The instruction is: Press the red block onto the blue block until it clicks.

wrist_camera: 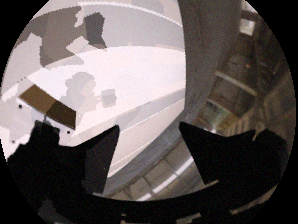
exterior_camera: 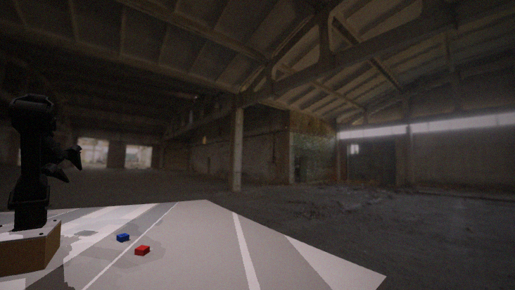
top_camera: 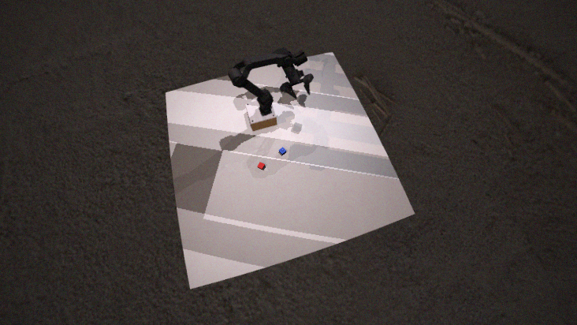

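Looks matt, dark plastic on arm [top_camera: 264, 62] [exterior_camera: 30, 150], same for fingers [top_camera: 302, 93] [exterior_camera: 74, 175]; wood-like sides, smooth pale top on base box [top_camera: 264, 124] [exterior_camera: 52, 248] [wrist_camera: 48, 106]; smooth desk [top_camera: 290, 193] [exterior_camera: 201, 252] [wrist_camera: 145, 70]; rough, matt flr [top_camera: 80, 201] [exterior_camera: 432, 230].

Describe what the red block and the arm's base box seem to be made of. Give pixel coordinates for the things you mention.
Red block [top_camera: 261, 166] [exterior_camera: 141, 250]: possibly plastic; evenly coloured, crisp-edged faces.

Base box [top_camera: 264, 124] [exterior_camera: 52, 246] [wrist_camera: 36, 97]: probably wood beneath a pale, smooth top, perhaps painted; its sides are brown.

The robot arm [top_camera: 262, 63] [exterior_camera: 32, 143] is matte black — chunky rounded joints, pointed gripper fingers [top_camera: 307, 85] [exterior_camera: 76, 158].
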`<state>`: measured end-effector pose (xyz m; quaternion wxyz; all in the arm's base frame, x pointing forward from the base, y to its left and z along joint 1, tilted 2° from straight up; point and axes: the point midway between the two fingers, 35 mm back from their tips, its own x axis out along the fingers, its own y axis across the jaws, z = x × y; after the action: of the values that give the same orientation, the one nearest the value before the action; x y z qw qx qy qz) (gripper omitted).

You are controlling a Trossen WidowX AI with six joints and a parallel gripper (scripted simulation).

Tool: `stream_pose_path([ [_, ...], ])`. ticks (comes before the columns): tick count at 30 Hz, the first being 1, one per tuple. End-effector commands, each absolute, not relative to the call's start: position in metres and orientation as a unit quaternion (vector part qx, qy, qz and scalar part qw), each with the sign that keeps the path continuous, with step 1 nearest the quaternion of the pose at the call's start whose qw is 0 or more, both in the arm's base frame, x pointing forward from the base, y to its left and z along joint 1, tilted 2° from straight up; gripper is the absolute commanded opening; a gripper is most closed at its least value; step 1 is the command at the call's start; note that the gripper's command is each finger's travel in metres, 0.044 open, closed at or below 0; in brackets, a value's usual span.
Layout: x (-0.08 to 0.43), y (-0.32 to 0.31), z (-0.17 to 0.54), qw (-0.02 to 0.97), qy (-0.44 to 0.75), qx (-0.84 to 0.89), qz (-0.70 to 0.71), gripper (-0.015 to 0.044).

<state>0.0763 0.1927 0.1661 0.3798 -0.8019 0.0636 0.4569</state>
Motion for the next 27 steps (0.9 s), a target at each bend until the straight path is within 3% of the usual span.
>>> stream_pose_path([
  [1,0.076,0.193,0.166,0.38,0.064,-0.802,0.457,0.0426],
  [15,0.18,0.166,0.137,0.604,0.403,-0.603,0.33,0.044],
  [27,0.269,0.079,0.099,0.724,0.619,-0.287,0.103,0.044],
])
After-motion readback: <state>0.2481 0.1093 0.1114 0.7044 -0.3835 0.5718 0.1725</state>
